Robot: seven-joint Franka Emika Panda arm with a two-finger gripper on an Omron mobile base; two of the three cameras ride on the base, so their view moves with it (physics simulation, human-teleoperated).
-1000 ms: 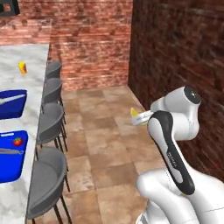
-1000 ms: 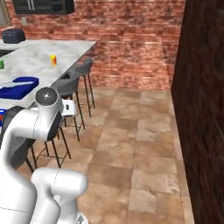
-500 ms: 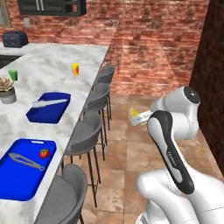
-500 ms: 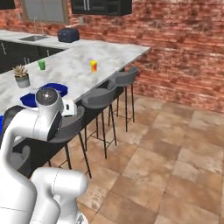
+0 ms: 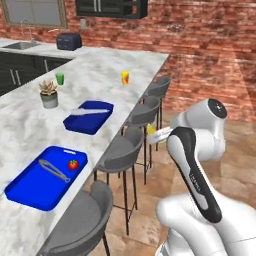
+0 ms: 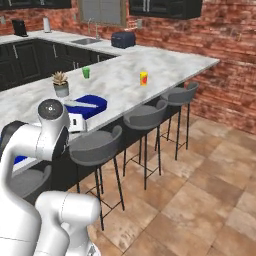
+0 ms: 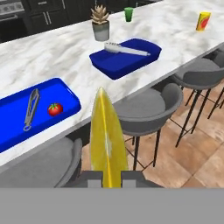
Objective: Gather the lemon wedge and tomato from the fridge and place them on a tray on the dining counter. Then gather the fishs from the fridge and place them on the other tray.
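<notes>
Your jaws are pinched on the lemon wedge (image 7: 107, 142), held by the gripper (image 7: 108, 175) above the bar stools (image 7: 146, 105) beside the dining counter (image 7: 57, 52). You'll see the tomato (image 7: 54, 109) already lying in the nearer blue tray (image 7: 65, 89) (tongs (image 7: 31, 108) beside it). The farther blue tray (image 7: 124, 63) holds one pale utensil (image 7: 127, 50).

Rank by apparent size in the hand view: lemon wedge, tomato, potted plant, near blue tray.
1. Near blue tray, partly cut off at the left edge.
2. Lemon wedge, held right at the camera by the gripper, so nearness inflates it.
3. Potted plant.
4. Tomato, smallest.
Tray versus wedge is close.
</notes>
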